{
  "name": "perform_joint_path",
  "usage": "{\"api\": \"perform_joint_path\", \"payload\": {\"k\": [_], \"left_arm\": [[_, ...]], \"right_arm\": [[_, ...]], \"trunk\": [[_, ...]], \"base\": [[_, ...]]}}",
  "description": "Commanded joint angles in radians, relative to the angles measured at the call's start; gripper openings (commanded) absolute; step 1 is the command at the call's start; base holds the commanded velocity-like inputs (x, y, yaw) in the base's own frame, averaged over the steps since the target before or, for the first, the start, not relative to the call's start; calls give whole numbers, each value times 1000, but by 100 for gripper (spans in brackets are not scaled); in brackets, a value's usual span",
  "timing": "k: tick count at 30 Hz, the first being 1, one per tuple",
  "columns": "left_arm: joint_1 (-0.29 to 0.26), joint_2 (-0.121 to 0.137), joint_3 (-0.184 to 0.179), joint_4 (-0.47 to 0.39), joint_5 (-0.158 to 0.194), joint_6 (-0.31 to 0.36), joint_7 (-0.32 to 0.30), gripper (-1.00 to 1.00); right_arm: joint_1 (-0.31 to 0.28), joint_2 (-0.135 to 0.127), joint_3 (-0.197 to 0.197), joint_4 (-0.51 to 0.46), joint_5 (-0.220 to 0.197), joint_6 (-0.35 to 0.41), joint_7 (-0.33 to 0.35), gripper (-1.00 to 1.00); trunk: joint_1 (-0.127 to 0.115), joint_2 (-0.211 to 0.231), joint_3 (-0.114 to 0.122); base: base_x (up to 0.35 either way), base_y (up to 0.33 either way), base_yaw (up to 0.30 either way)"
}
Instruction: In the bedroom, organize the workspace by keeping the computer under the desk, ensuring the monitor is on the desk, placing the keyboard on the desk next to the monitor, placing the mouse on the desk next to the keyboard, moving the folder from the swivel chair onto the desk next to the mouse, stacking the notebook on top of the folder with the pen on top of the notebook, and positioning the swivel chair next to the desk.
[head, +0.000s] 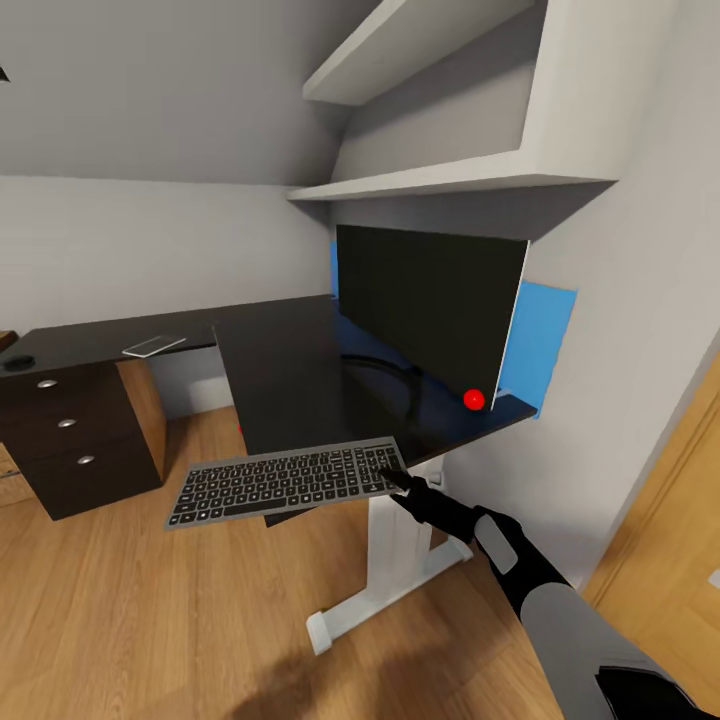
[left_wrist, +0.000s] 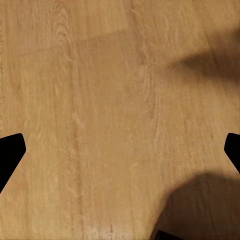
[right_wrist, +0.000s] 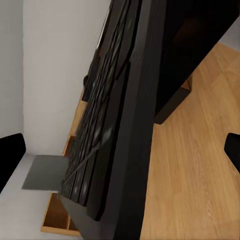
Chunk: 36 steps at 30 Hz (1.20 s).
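At desk (head: 290, 350) front edge, right gripper (head: 395, 478) is open around keyboard's right end, board's left end overhanging the floor, left gripper (left_wrist: 120, 145) spread wide over bare floorboards; best to slide it fully onto the top, level, before monitor (head: 430, 305).

Even, soft, shadowless-source light throughout; the glossy desk (head: 290, 370) mirrors the monitor (head: 430, 310); blurred dark shadows fall on the wood floor (left_wrist: 100, 125); wide-angle bending at edges; renders slightly soft.
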Motion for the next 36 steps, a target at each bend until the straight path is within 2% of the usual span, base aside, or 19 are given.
{"api": "perform_joint_path", "payload": {"k": [1, 11, 12, 33, 36], "left_arm": [[-1, 0, 1, 1, 0, -3, 1, 100], [-1, 0, 1, 1, 0, -4, 1, 100], [-1, 0, 1, 1, 0, -4, 1, 100], [-1, 0, 1, 1, 0, -3, 1, 100], [-1, 0, 1, 1, 0, -3, 1, 100]], "right_arm": [[-1, 1, -5, 0, -2, 7, 1, 100], [0, 1, -5, 7, -2, 9, 1, 100], [-1, 1, -5, 8, -2, 12, 0, -100], [-1, -1, -6, 7, -4, 8, 7, -100], [-1, -2, -7, 6, -4, 7, 7, -100]], "trunk": [[0, 0, -1], [0, 0, -1], [0, 0, -1], [0, 0, -1], [-12, 21, 8]], "base": [[0, 0, 0], [0, 0, 0], [0, 0, 0], [0, 0, 0], [0, 0, 0]]}}
